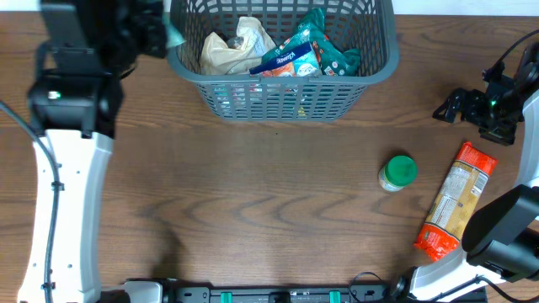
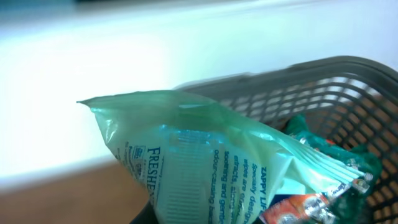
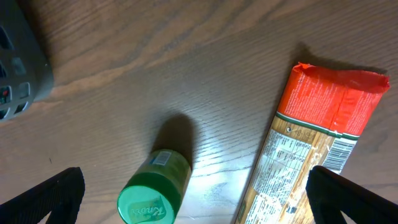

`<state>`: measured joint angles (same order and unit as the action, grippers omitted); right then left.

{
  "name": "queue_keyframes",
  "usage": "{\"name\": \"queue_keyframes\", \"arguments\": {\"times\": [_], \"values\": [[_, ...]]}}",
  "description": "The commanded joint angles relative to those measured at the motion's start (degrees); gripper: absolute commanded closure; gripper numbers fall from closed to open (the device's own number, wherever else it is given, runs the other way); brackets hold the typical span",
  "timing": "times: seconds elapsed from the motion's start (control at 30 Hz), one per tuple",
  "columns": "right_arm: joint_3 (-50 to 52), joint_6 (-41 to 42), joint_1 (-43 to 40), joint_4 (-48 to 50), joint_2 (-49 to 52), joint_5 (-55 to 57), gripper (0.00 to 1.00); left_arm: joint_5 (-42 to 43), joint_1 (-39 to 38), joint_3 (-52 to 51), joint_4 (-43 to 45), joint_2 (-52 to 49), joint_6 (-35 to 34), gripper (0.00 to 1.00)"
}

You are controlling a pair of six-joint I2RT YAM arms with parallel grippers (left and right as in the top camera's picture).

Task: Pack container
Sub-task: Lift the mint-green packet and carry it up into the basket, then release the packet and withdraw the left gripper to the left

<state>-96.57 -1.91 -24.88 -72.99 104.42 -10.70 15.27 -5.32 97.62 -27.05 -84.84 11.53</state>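
The container [image 1: 278,81], a dark grey lattice basket, stands at the back middle and holds a beige bag [image 1: 237,44], a blue and orange packet [image 1: 290,59] and a teal packet [image 1: 330,49]. My left gripper [image 1: 164,35] is at the basket's left rim, shut on a light green wipes packet [image 2: 205,168] that fills the left wrist view, with the basket [image 2: 348,93] behind it. My right gripper [image 1: 455,105] is open and empty above the table at the right, over a green-lidded jar [image 3: 152,199] and a pasta packet [image 3: 311,155].
The green-lidded jar [image 1: 397,172] stands on the table right of centre. The long orange pasta packet [image 1: 455,202] lies at the right front. A corner of the basket [image 3: 18,62] shows in the right wrist view.
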Motion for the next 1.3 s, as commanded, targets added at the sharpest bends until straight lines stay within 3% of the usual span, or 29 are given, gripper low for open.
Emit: {"name": "queue_keyframes", "arguments": {"times": [0.0,0.23,0.5,0.73,0.77,0.8,0.83,0.93,1.27], "values": [[0.1,0.6,0.6,-0.1,0.2,-0.5,0.01,-1.0,-4.3,1.1,3.7,-0.5,17.9,0.94],[0.1,0.6,0.6,-0.3,0.2,-2.6,0.01,-1.0,-11.8,1.1,6.8,-8.1,36.5,0.85],[0.1,0.6,0.6,-0.3,0.2,-2.9,0.01,-1.0,-13.8,1.1,8.0,-22.0,38.1,0.83],[0.1,0.6,0.6,-1.0,0.2,-2.9,0.01,-1.0,-13.8,1.1,7.7,-29.2,37.3,0.62],[0.1,0.6,0.6,-1.0,0.2,-2.9,0.01,-1.0,-13.8,1.1,7.6,-29.7,37.2,0.51],[0.1,0.6,0.6,-1.2,0.2,-2.9,0.01,-1.0,-13.8,1.1,7.6,-29.9,36.5,0.30],[0.1,0.6,0.6,-1.2,0.2,-2.9,0.01,-1.0,-13.8,1.1,7.6,-29.9,35.3,0.16],[0.1,0.6,0.6,-1.4,0.2,-2.8,0.01,-1.0,-13.8,1.1,7.7,-29.2,32.6,0.04],[0.1,0.6,0.6,-0.6,0.2,-2.8,0.01,-8.9,-12.8,2.8,9.4,-19.1,31.6,0.02]]}}
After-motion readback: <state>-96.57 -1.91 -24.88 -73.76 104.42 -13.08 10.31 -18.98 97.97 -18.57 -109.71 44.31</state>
